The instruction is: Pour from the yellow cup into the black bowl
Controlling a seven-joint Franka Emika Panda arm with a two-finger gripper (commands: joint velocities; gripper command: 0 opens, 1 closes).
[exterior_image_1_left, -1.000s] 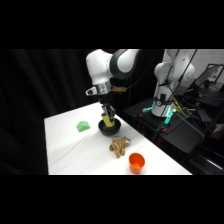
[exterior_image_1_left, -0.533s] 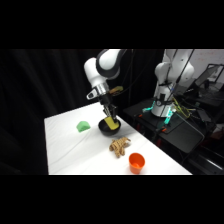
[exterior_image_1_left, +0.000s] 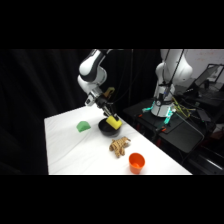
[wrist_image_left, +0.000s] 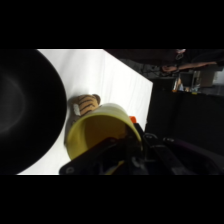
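Note:
My gripper (exterior_image_1_left: pixel 111 117) is shut on the yellow cup (exterior_image_1_left: pixel 114 122), which hangs tipped on its side right over the black bowl (exterior_image_1_left: pixel 105 128) near the table's far edge. In the wrist view the yellow cup (wrist_image_left: pixel 102 134) fills the lower middle, its open mouth facing the camera with the gripper's black linkage (wrist_image_left: pixel 125 157) clamped on its rim. The black bowl (wrist_image_left: pixel 25 107) curves across the left of that view, just beside the cup's lip. I cannot see whether anything is in the cup or bowl.
A small green item (exterior_image_1_left: pixel 83 126) lies left of the bowl. A striped tan toy animal (exterior_image_1_left: pixel 119 145) sits in front of the bowl, and an orange cup (exterior_image_1_left: pixel 136 162) stands nearer the front edge. My own arm's base and cluttered equipment (exterior_image_1_left: pixel 167 107) are beyond the table's right side.
The arm's upper part has swung left and the wrist has turned, tipping the yellow cup further onto its side above the bowl. Nothing else on the table moved.

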